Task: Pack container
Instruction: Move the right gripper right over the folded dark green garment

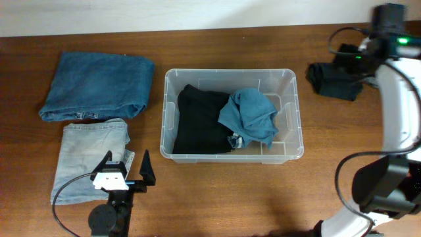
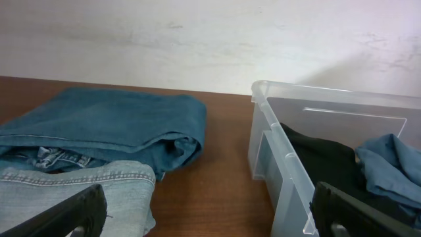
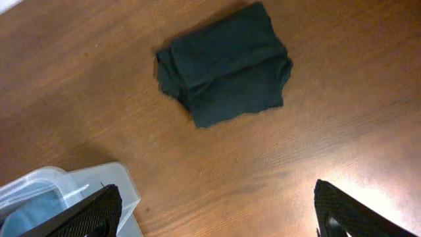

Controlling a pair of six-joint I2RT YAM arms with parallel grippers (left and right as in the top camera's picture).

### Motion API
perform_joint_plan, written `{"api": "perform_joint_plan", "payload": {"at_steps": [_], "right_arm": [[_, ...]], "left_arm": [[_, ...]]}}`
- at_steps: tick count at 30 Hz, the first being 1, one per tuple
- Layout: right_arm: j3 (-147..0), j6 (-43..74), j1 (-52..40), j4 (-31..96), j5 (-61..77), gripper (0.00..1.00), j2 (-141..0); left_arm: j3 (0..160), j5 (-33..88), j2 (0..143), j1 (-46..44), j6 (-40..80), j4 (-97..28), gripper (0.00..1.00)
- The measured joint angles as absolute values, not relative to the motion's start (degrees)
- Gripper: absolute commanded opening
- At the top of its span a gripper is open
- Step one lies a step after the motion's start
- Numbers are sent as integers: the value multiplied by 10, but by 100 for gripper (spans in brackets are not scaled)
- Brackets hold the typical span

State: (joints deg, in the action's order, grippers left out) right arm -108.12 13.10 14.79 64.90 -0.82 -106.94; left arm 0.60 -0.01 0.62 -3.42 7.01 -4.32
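The container, a clear tub, stands at the table's middle and holds a folded black garment and a crumpled teal garment. My left gripper is open and empty, raised over the front left, between the light blue jeans and the tub. In the left wrist view the open jaws frame bare wood, with the tub wall on the right. My right gripper is open and empty, high above a folded dark garment, which lies right of the tub.
Folded dark blue jeans lie at the back left, also in the left wrist view. The tub's corner shows at the right wrist view's lower left. A white wall runs behind the table.
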Motion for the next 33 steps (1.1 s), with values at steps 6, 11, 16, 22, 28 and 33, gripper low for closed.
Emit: {"api": "perform_joint_plan", "payload": {"at_steps": [6,11,16,22,28,33], "right_arm": [[-1081,69,200,561,96,55,-1129],[-1081,53,201,481,124,32,-1180],[-1081,47,201,418,134,4,-1238],[-1081,52,201,393,114,4,-1303],[-1081,54,201,408,76,4,-1333],[-1085,54,199,441,47,4,-1333]], "left_arm": [[6,0,6,-34,70,-43,99],[6,0,6,-34,70,-43,99],[6,0,6,-34,70,-43,99],[6,0,6,-34,70,-43,99],[6,0,6,-34,70,-43,99],[6,0,6,-34,70,-43,99]]}}
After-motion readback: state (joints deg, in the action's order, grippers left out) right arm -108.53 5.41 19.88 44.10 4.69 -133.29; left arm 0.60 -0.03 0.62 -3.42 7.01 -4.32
